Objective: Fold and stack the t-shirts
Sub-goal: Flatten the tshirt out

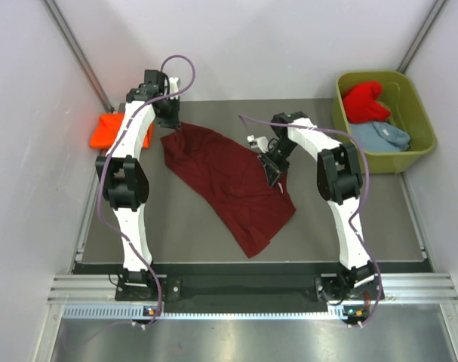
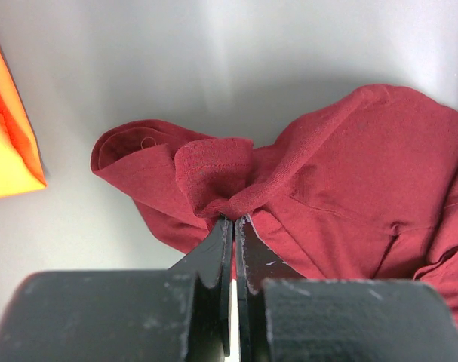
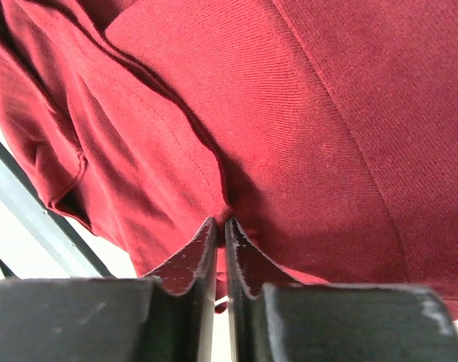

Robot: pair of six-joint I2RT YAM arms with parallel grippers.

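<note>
I am looking down on the maroon shirt (image 1: 229,185), which is lying spread and rumpled across the middle of the table (image 1: 183,226), running from the far left toward the near right. The left gripper (image 2: 233,220) is pinching its far-left corner: in the wrist view the fingers are pressing together on a bunched fold just beside a hemmed opening, perhaps a sleeve, though the crumpling is making that hard to judge. The right gripper (image 3: 221,222) is sitting on the shirt's right edge, its jaws pressed together with a small ridge of maroon cloth gathering at the tips. From above, the wrist is covering those tips, so I am relying on the wrist camera, where cloth is filling nearly the whole view.

The orange shirt (image 1: 108,130) is lying at the far left edge of the table, partly hidden behind the left arm and cut off in the left wrist view. The red shirt (image 1: 363,100) and the grey-blue shirt (image 1: 383,136) are sitting in the olive-green tub (image 1: 425,128) at the far right, the red one toward the back; how they are overlapping I cannot tell.
</note>
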